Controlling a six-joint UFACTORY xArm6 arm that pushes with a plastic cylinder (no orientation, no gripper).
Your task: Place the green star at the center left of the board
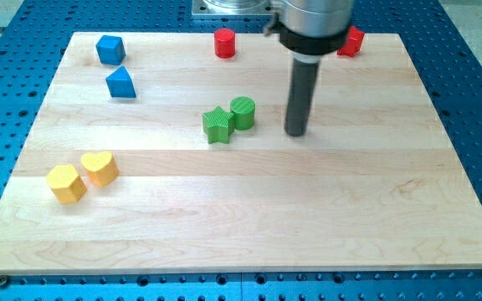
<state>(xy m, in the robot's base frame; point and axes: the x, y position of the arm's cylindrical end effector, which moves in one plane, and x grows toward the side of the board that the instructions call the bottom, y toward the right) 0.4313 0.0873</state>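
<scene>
The green star lies a little above the middle of the wooden board. A green cylinder touches it on its upper right. My tip rests on the board to the right of both green blocks, apart from them by about one block width from the cylinder.
A blue cube and a blue triangular block sit at the upper left. A red cylinder is at the top middle. A red block at the top right is partly hidden by the arm. A yellow hexagon and yellow heart lie at the lower left.
</scene>
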